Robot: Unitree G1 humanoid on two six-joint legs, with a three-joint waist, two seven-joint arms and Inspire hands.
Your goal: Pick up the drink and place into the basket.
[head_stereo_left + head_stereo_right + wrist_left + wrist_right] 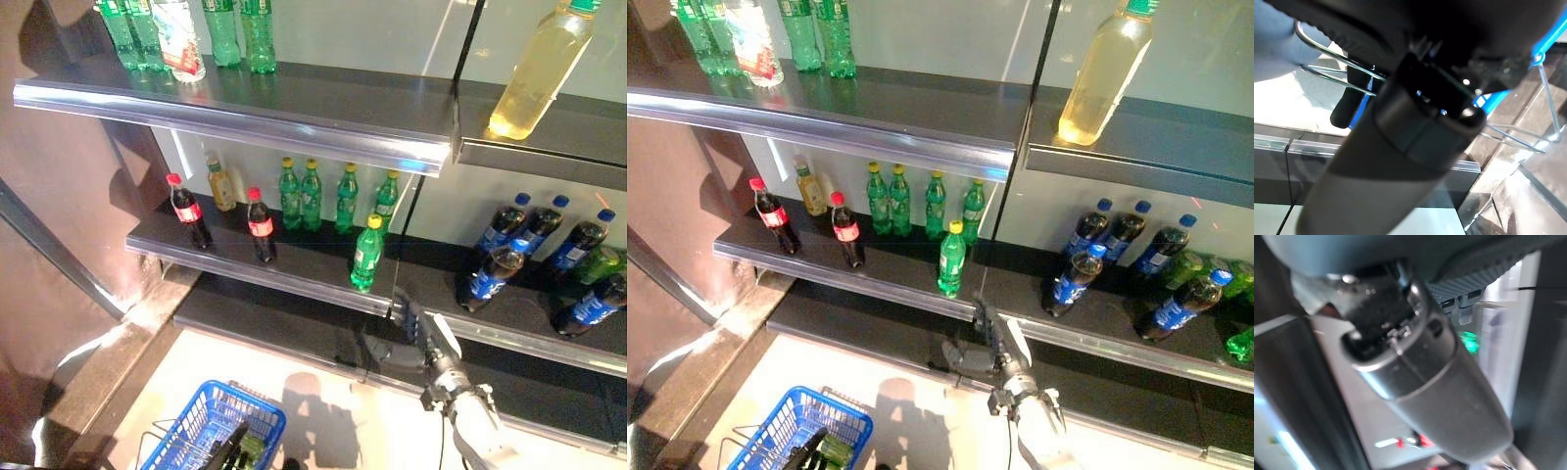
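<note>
Right hand [409, 331] sits just below the middle shelf [294, 269] lip, empty; its fingers are spread open. Nearest drink is the green bottle [366, 254], upright at the shelf's front edge, up and slightly to the robot's left of that hand. Blue basket [211, 423] is low on the left with something green inside. Left hand [227, 448] is at its handle; grip unclear.

The shelves [323, 132] look like shiny, smooth metal. The bottles [366, 257] are clear, glossy plastic. The basket [196, 421] is blue plastic with thin wire handles [1337, 73].
</note>
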